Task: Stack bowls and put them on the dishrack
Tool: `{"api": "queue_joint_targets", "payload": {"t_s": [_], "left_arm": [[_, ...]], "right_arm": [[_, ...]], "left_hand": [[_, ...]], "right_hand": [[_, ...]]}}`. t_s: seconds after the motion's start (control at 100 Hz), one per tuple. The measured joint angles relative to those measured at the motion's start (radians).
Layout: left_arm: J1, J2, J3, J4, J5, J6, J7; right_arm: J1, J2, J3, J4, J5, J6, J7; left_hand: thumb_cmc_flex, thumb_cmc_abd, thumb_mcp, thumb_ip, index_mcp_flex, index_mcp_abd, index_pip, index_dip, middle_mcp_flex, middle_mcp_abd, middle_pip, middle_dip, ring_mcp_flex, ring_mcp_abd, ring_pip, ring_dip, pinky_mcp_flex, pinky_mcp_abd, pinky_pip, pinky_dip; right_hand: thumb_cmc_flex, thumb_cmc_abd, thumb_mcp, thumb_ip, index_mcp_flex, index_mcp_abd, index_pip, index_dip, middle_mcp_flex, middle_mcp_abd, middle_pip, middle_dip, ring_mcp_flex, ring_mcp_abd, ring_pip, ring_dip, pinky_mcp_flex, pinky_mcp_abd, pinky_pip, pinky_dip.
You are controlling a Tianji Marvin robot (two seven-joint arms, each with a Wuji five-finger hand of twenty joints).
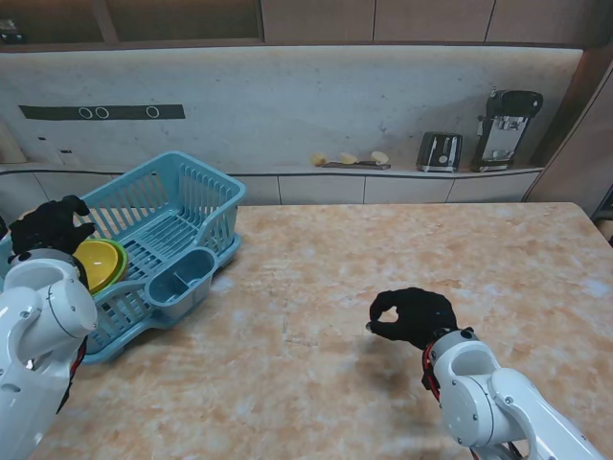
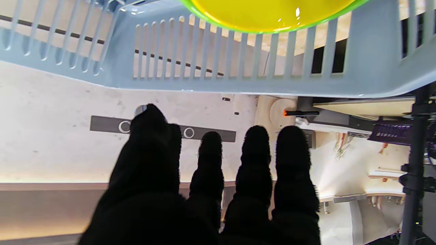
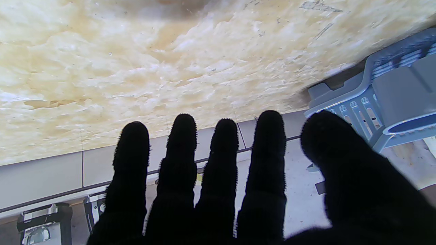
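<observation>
Fingers [image 2: 255, 160] of the left hand [image 1: 50, 226] are spread apart and grasp nothing; the black-gloved hand hovers over the left side of the dishrack [image 1: 182, 196]. Just beside it sit the bowls [image 1: 100, 263], two by count: a glossy yellow bowl [image 2: 272, 13] nested inside a green one, whose rim shows as a thin band around it. They lie in the rack's left part, tilted against its slats. One light blue slatted dishrack stands on the table [image 1: 383, 259], with one cutlery cup [image 1: 182, 278] on its near side. Well apart to the right, the right hand [image 1: 414, 314] hangs over bare marbled tabletop, fingers [image 3: 221, 153] curled toward the thumb, empty.
</observation>
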Motion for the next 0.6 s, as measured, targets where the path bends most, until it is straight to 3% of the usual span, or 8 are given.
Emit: {"api": "queue_joint_targets", "payload": {"t_s": [0.12, 0.6], "left_arm": [[0.021, -0.003, -0.012, -0.027, -0.006, -0.05, 0.026], [0.114, -0.02, 0.004, -0.128, -0.076, -0.151, 0.16]], "right_arm": [[-0.001, 0.0, 0.004, 0.002, 0.006, -0.011, -0.008], [-0.019, -0.004, 0.031, 0.003, 0.023, -0.047, -0.051]], "left_hand": [[0.0, -0.012, 0.0, 0.0, 0.001, -0.02, 0.043, 0.023, 0.039, -0.012, 0.019, 0.028, 0.025, -0.016, 0.0, 0.019, 0.015, -0.01, 0.0, 0.0], [-0.01, -0.027, -0.004, 0.0, 0.013, -0.047, 0.101, 0.058, 0.076, -0.039, 0.041, 0.082, 0.077, -0.038, 0.009, 0.069, 0.045, -0.008, 0.011, 0.0]], "right_hand": [[0.0, 0.0, 0.0, 0.0, 0.0, 0.0, 0.0, 0.0, 0.0, 0.0, 0.0, 0.0, 0.0, 0.0, 0.0, 0.0, 0.0, 0.0, 0.0, 0.0], [0.0, 0.0, 0.0, 0.0, 0.0, 0.0, 0.0, 0.0, 0.0, 0.0, 0.0, 0.0, 0.0, 0.0, 0.0, 0.0, 0.0, 0.0, 0.0, 0.0]]}}
